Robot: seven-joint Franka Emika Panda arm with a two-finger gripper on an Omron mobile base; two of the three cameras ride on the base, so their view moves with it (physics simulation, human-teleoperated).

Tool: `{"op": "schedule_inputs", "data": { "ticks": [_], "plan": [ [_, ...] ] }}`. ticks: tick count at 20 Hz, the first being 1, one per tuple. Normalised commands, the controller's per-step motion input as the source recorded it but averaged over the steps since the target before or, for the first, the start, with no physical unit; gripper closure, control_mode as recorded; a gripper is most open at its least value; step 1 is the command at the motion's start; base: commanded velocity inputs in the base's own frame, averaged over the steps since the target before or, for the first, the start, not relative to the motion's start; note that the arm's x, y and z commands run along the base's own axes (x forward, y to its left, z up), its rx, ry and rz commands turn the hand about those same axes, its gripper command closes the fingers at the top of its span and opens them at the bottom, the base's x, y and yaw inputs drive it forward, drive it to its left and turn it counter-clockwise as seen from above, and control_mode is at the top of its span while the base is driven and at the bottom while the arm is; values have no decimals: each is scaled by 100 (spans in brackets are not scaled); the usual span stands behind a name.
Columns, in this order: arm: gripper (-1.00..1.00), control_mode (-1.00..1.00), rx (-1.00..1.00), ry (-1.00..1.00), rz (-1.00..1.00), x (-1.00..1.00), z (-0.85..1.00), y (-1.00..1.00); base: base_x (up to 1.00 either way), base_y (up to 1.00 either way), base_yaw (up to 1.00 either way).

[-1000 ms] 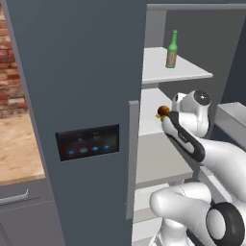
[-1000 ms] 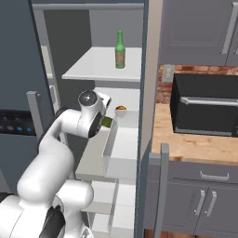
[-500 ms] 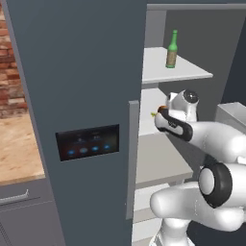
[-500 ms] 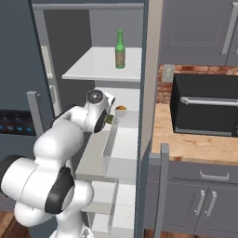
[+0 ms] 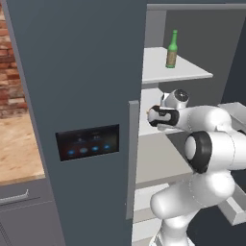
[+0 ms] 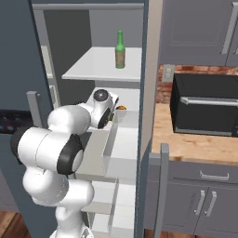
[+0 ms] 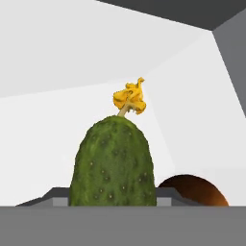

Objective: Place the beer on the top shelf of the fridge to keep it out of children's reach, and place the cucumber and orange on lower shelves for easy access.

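The green beer [image 5: 171, 49] [image 6: 120, 50] stands upright on the top shelf [image 5: 182, 73] [image 6: 95, 69] of the open fridge [image 5: 86, 72]. My gripper [image 5: 153, 116] [image 6: 111, 119] reaches in over the lower shelf [image 6: 129, 122] just beneath it. It is shut on the cucumber [image 7: 113, 163], a dark green bumpy one with a yellow flower at its far tip. The cucumber points along the hand toward the pale inner wall. The orange [image 6: 121, 108] [image 7: 194, 190] lies on that same shelf, close beside the cucumber, low on the right in the hand view.
The fridge's dark door with its black touch panel [image 5: 87, 143] and bar handle [image 5: 131, 158] stands close on the arm's left. A black countertop oven [image 6: 204, 104] sits on the wooden counter [image 6: 195, 146] to the right of the fridge. More pale shelves lie below.
The hand has pushed further into the fridge over the second shelf, still shut on the cucumber. The elbow has swung up and round behind it. Beer and orange have stayed put.
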Motion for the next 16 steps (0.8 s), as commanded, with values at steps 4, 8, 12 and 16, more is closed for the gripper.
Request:
{"op": "schedule_inputs", "data": {
  "ticks": [4,8,12,16],
  "plan": [
    [100,-100,0,1,0,57,-31,-15,0,0,0],
    [100,-100,0,0,0,57,-32,-17,0,0,0],
    [100,-100,0,0,0,55,-32,-14,0,0,0],
    [-100,-100,0,0,0,19,-24,-7,0,0,0]
  ]
}}
